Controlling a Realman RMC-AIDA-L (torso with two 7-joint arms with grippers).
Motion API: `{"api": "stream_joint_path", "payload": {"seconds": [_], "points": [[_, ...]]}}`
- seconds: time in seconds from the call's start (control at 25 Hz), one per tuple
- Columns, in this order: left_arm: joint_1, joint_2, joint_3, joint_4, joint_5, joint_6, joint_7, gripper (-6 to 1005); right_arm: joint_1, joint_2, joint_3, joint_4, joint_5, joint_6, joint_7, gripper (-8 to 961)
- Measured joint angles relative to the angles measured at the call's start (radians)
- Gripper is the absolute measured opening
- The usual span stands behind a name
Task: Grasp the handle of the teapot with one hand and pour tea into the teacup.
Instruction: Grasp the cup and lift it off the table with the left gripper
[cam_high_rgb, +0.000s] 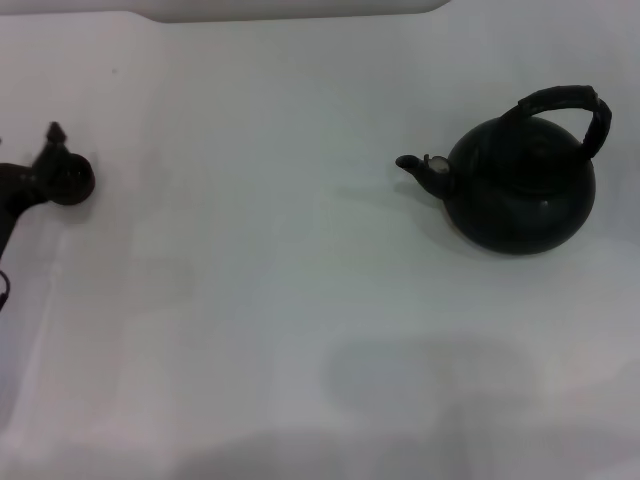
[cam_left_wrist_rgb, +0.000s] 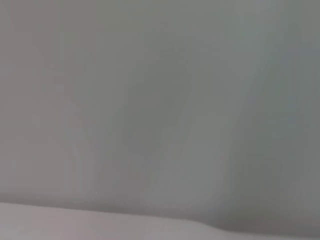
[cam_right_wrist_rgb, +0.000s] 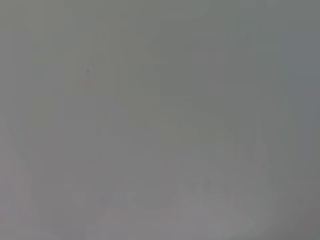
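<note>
A round, squat black teapot (cam_high_rgb: 520, 195) with a dull, cast-iron look sits upright on a smooth, pale surface (cam_high_rgb: 300, 330). Its thick arched handle (cam_high_rgb: 572, 108), ridged as if wrapped, rises over the lid and leans slightly away from the spout (cam_high_rgb: 420, 168). The short, curved spout points toward the left pincer (cam_high_rgb: 50, 150), which is well apart from the teapot at the edge of the head view. That pincer is a dark shape with a pointed tip, touching a small round dark teacup (cam_high_rgb: 68, 178). Whether it is spread or pinching the cup cannot be told. The right pincer is not visible. Both wrist views show only plain pale surface.
</note>
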Motion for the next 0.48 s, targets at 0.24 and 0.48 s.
{"api": "stream_joint_path", "payload": {"seconds": [0.24,0.48], "points": [[-0.013,0.000,-0.002,0.039,0.092,0.005,0.000,871,0.000,0.000,0.000,0.001,0.000,0.000,0.000,741],[-0.007,-0.001,0.000,0.039,0.098,0.034,0.001,870,-0.003,0.000,0.000,0.004,0.000,0.006,0.000,741]]}}
